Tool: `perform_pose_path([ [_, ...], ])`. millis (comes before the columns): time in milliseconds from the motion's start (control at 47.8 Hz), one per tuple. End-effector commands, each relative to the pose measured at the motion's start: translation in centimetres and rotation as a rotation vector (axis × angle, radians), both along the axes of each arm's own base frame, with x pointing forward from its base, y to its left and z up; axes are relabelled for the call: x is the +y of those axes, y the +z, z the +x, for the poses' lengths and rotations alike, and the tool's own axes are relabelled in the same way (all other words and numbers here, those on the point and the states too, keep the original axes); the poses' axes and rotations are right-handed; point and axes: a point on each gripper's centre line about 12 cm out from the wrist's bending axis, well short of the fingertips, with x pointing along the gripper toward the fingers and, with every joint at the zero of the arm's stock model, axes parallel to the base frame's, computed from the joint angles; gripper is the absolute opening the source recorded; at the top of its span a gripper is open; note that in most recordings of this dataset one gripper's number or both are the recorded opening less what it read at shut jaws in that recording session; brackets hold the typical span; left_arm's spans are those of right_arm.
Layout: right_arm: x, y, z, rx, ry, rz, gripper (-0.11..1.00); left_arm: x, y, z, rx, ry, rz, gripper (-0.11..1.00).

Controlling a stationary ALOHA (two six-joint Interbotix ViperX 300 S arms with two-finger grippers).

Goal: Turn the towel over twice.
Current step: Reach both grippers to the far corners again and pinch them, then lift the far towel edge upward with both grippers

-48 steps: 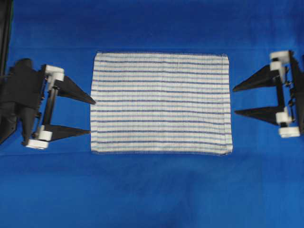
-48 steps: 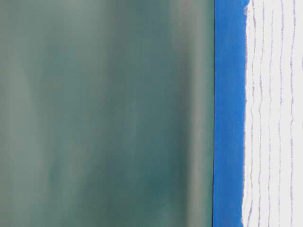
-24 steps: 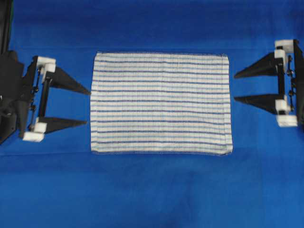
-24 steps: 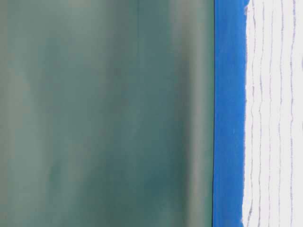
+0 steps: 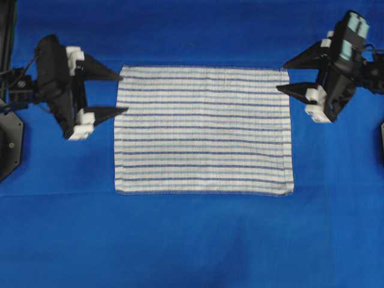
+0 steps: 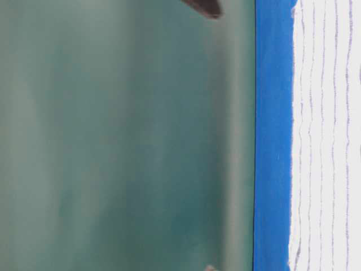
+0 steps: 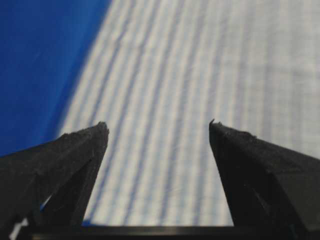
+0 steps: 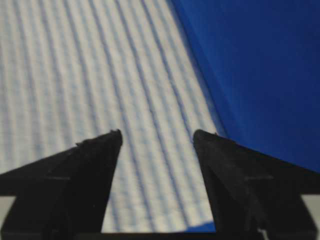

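Lying flat on the blue worktop (image 5: 192, 240), the striped towel (image 5: 204, 130) bears no legible writing — left claw (image 5: 120, 93) and right claw (image 5: 284, 76) both spread apart at its far corners.

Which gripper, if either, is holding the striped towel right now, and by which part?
Neither. The left gripper and right gripper both stand open at the towel's far corners, and it lies flat, ungripped.
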Motion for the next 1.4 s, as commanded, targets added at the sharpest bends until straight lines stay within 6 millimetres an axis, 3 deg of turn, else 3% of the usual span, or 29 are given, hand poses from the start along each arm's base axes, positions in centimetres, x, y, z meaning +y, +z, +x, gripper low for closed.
perform_pose_path([
  [0, -1.2, -0.9, 0.2, 0.007, -0.033, 0.006, 0.63, 1.2, -0.9, 0.4, 0.006, 0.039, 0.004, 0.77],
  [376, -4.8, -6.6, -0.2, 0.109, -0.131, 0.062, 0.63, 5.2, -6.1, 1.0, 0.087, 0.161, 0.003, 0.76],
  [711, -5.5, -9.5, -0.5, 0.181, -0.151, 0.099, 0.62, 7.0, -9.5, 1.2, 0.184, 0.212, -0.036, 0.72],
  [794, -5.5, -9.6, -0.5, 0.187, -0.147, 0.097, 0.61, 7.4, -9.9, 1.1, 0.196, 0.227, -0.047, 0.63],
  [878, -5.5, -9.6, -0.5, 0.190, -0.142, 0.092, 0.53, 7.5, -10.1, 1.0, 0.206, 0.231, -0.051, 0.46],
  [1066, -5.4, -9.7, -0.6, 0.197, -0.139, 0.091, 0.08, 7.8, -10.7, 0.9, 0.233, 0.238, -0.062, 0.03],
  [1380, -5.6, -9.4, -0.5, 0.186, -0.146, 0.089, 0.08, 8.0, -10.2, 1.2, 0.225, 0.251, -0.075, 0.02],
])
